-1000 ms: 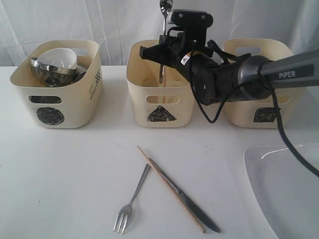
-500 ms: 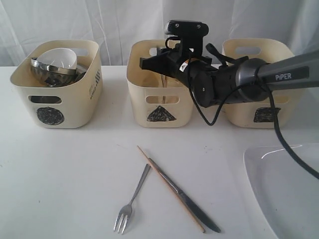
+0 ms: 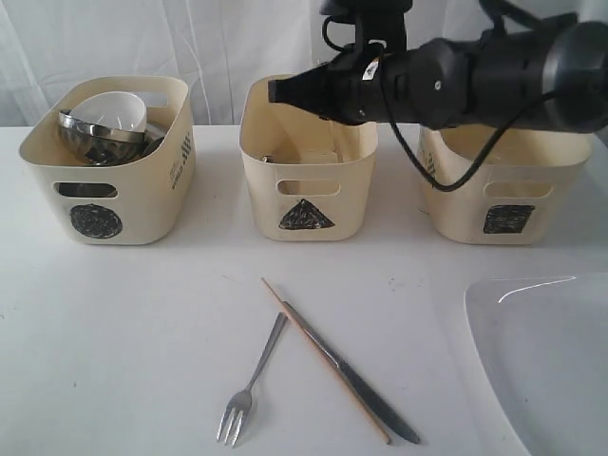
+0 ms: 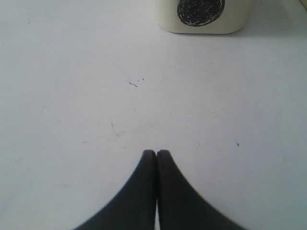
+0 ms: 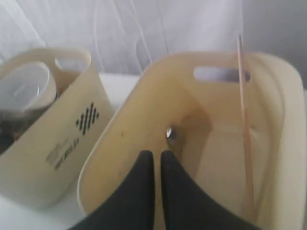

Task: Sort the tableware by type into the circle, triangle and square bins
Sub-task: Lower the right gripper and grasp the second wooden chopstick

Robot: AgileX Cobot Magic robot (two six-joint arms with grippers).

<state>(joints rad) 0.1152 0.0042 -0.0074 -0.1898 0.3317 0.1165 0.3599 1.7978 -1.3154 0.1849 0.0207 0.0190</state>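
Note:
My right gripper [image 3: 273, 92] [image 5: 157, 153] hangs over the triangle bin [image 3: 261, 190], its fingers a narrow gap apart with nothing between them. The steel spoon [image 5: 170, 133] lies at the bottom of that bin, and one wooden chopstick [image 5: 244, 129] leans on its wall. On the table in front lie the fork [image 3: 252, 385], the knife [image 3: 356, 380] and another chopstick [image 3: 323, 359]. The white plate [image 3: 546, 361] sits front right. The circle bin [image 3: 142, 204] holds the white bowl [image 3: 109, 109] and steel bowl [image 3: 95, 141]. No mugs show. My left gripper [image 4: 157, 152] is shut over bare table.
The square bin [image 3: 456, 204] stands at the back right, partly behind my right arm. A white curtain hangs behind the three bins. The left wrist view shows the circle bin's [image 4: 201, 14] marked wall ahead of the left gripper across white table.
The spoon has left my right gripper and dropped into the triangle bin. The right arm has shifted sideways at about the same height above that bin.

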